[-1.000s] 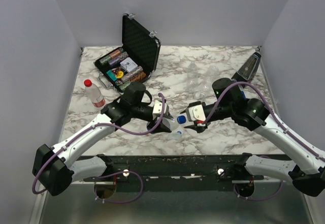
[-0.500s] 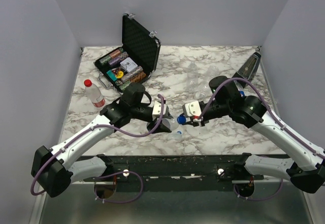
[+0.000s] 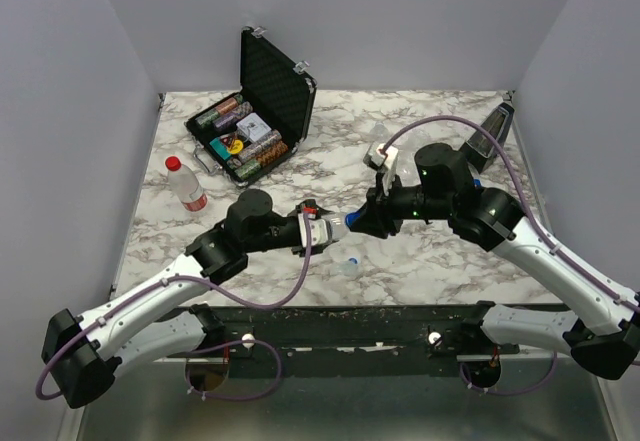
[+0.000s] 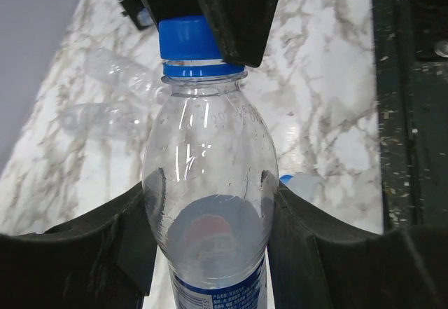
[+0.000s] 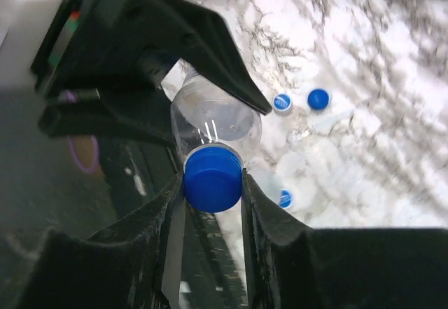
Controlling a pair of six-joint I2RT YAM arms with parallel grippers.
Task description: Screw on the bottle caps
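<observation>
Marble-top table (image 3: 420, 111), white with grey veins, boxed in by plain pale grey walls (image 3: 400, 21) at 9, 12 and 3 o'clock. Black rail (image 3: 340, 323) along the 6 o'clock edge, dull metal surface (image 3: 350, 411) below it. Soft, even light.

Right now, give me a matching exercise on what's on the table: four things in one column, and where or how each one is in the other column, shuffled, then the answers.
Things
1. blue cap
2. blue-labelled bottle
3. red-capped bottle
4. black case

Places or states
a. pinched in the right gripper
b. lying open
c. gripped by the left gripper
d. by itself at the left of the top view

Pairs: 1-a, 2-c, 3-d, 4-b
</observation>
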